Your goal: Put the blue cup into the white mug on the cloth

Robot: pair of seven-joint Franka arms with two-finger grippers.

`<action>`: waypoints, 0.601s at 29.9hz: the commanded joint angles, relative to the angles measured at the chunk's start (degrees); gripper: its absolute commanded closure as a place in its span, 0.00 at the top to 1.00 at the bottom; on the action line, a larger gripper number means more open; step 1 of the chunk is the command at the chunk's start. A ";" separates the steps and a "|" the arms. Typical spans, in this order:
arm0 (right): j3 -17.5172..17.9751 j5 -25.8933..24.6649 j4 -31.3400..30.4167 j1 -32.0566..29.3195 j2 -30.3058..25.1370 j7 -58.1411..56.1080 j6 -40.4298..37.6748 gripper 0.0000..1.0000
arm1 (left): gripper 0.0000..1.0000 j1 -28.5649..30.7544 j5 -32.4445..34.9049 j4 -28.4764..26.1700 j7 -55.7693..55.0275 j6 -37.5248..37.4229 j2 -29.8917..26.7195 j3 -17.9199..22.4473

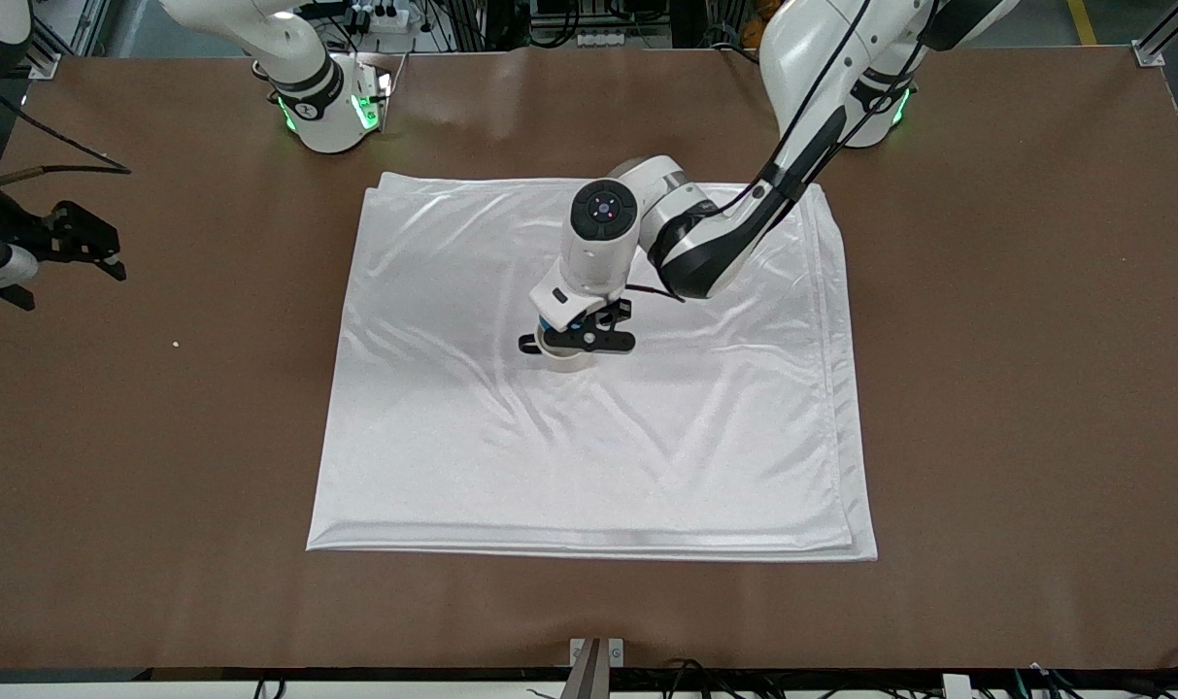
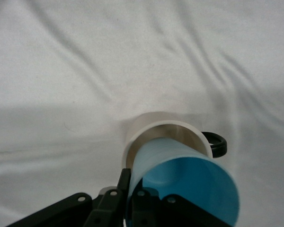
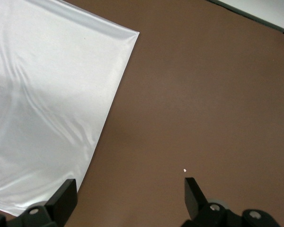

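The white mug with its black handle stands upright near the middle of the white cloth. My left gripper is right over the mug, shut on the wall of the blue cup, with one finger outside the rim and the other inside. The cup's lower end sits in the mug's mouth. In the front view only a sliver of the blue cup shows under the hand. My right gripper is open and empty over bare table at the right arm's end.
The brown table surrounds the cloth. A tiny white speck lies on the table under my right gripper. The cloth has soft wrinkles around the mug.
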 commanded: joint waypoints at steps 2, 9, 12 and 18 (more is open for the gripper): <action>0.29 -0.94 1.42 0.06 0.60 7.10 -1.45 1.00 | 1.00 -1.73 4.21 0.57 0.25 0.96 0.66 1.03; 0.29 -1.03 1.42 0.06 0.60 14.92 -1.54 1.00 | 1.00 -2.26 3.95 0.74 -0.10 0.88 -1.00 1.73; 0.20 -1.12 1.42 0.06 0.60 17.83 -1.54 1.00 | 1.00 -1.91 3.95 1.00 0.08 0.97 -1.01 1.82; 0.02 -1.21 1.07 -0.90 0.60 19.41 -1.54 1.00 | 1.00 -0.86 4.03 2.76 -0.01 0.97 -1.71 2.00</action>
